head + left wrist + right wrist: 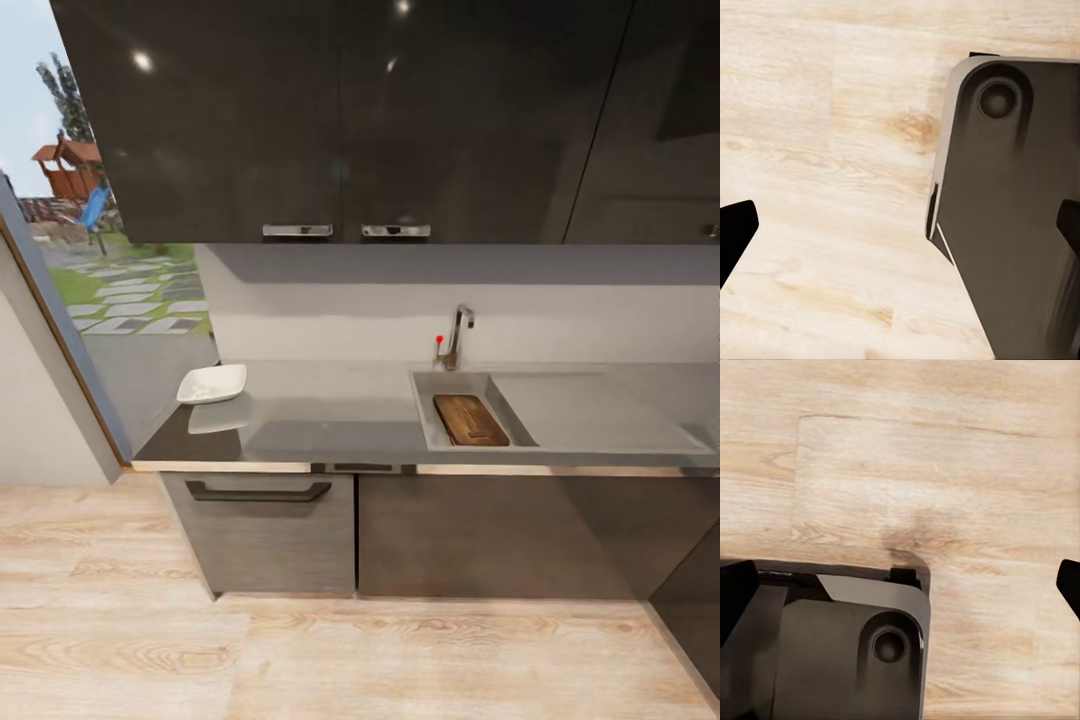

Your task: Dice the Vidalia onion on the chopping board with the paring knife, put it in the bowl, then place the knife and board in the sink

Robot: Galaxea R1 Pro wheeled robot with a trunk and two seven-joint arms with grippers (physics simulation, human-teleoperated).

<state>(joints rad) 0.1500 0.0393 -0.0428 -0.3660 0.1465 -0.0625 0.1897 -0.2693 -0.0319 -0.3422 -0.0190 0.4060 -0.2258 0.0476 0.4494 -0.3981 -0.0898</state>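
Both wrist views look down at the pale wooden floor [832, 150] and the robot's dark base [832, 652]. The left pincer [900, 232] and right pincer [900, 585] both stand wide apart, empty. The head view shows the grey table [330, 415]: the chopping board [470, 419] lies inside the sink [425, 415], and the white bowl [212, 384] sits well apart from the sink, at the table's window end.

The grey countertop [330, 415] bears the white bowl [212, 384] at its left end.
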